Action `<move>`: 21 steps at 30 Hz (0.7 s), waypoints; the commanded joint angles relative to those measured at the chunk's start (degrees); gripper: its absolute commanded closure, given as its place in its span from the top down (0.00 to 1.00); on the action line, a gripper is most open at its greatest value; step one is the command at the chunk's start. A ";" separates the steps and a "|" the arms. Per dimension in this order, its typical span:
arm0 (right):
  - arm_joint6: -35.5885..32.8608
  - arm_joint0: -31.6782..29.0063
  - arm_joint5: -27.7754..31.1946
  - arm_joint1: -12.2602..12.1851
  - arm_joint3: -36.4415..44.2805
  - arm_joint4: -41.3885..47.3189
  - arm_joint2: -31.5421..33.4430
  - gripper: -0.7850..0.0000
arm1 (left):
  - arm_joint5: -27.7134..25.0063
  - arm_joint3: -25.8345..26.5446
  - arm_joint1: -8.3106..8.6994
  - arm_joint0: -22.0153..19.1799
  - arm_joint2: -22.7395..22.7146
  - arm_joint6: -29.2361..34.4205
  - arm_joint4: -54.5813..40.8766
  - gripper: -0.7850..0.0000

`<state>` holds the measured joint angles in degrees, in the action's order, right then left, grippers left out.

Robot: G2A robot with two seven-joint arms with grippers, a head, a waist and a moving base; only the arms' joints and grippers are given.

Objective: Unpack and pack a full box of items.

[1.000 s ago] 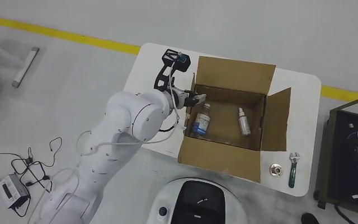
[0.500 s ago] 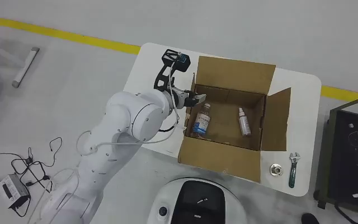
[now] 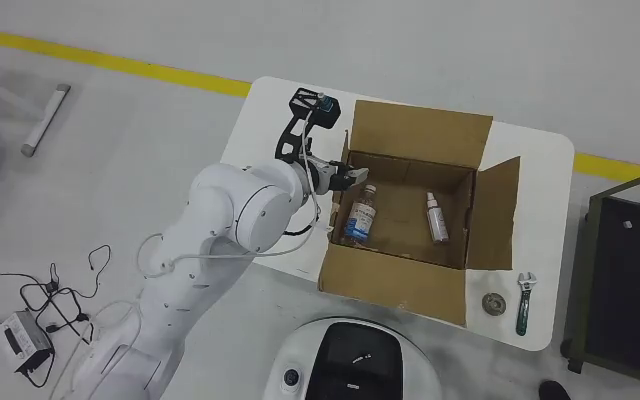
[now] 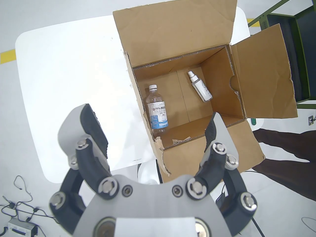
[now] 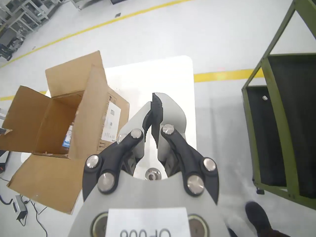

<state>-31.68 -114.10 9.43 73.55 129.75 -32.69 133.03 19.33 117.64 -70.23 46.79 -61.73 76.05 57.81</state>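
An open cardboard box [image 3: 405,262] stands on the white table [image 3: 270,120]. Inside it lie a clear labelled bottle [image 3: 362,213] [image 4: 157,114] by the left wall and a small white spray bottle [image 3: 436,218] [image 4: 200,87] farther right. My left gripper [image 3: 347,178] [image 4: 151,114] hovers at the box's left wall, open with nothing between its fingers. My right gripper [image 5: 152,110] is shut on nothing, high over the table's end beside the box [image 5: 56,114].
A metal flange [image 3: 492,303] [image 5: 152,174] and a green-handled wrench [image 3: 524,302] lie on the table right of the box. A green cart [image 5: 284,124] stands past the table's right end. Bare table surface lies left of the box.
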 commanded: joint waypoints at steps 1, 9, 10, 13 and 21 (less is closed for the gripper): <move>0.06 0.00 -0.01 0.01 -0.04 0.08 0.00 0.00 | 0.00 0.00 0.00 0.00 0.00 0.00 0.00 1.00; 0.06 0.00 -0.01 0.01 -0.04 0.08 0.00 0.00 | 0.00 0.00 0.00 0.00 0.00 0.00 0.00 1.00; -0.14 -0.03 1.08 -0.08 0.36 -0.98 -0.42 0.00 | 0.00 0.00 0.00 0.00 0.00 0.00 0.00 1.00; -4.22 -1.22 2.75 -0.49 0.94 -8.90 -2.00 0.00 | 0.00 0.00 0.00 0.00 0.00 0.00 0.00 1.00; -21.65 0.03 -0.96 -1.63 -2.61 -24.53 -9.44 0.00 | 0.00 0.00 0.00 0.00 0.00 0.00 0.00 1.00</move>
<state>-51.04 -114.47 7.70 72.09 128.03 -56.19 124.48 19.33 117.64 -70.23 46.79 -61.73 76.05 57.81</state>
